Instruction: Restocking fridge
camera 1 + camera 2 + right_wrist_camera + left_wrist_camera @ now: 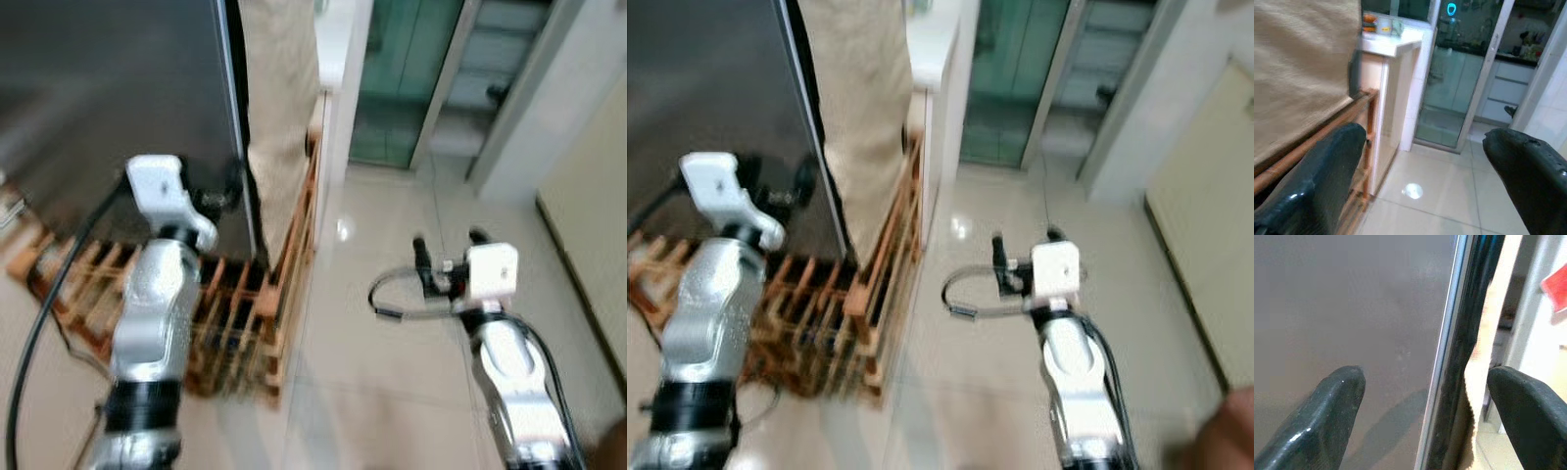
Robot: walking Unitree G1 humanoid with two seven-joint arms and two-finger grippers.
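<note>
At ten o'clock in the head views stands the fridge (108, 88), its dark grey door shut, so what it holds cannot be told. The left hand (1422, 401) is raised before that door, fingers spread wide with nothing between them; the door's silvery right edge (1447, 347) runs up between the two fingertips. Under and around the fridge at eight o'clock sits a wooden slatted rack (235, 313); its contents are blurred. A beige cloth (279, 108) hangs at twelve o'clock just beside the fridge edge, over the rack's right side. Beyond it a white desk (1396, 44) carries small containers, too blurred to name. The right hand (451, 250) hovers at four o'clock over bare glossy floor tiles (382, 372), fingers wide apart and empty. Open floor runs from the rack towards a glass sliding door (402, 69) at one o'clock.
</note>
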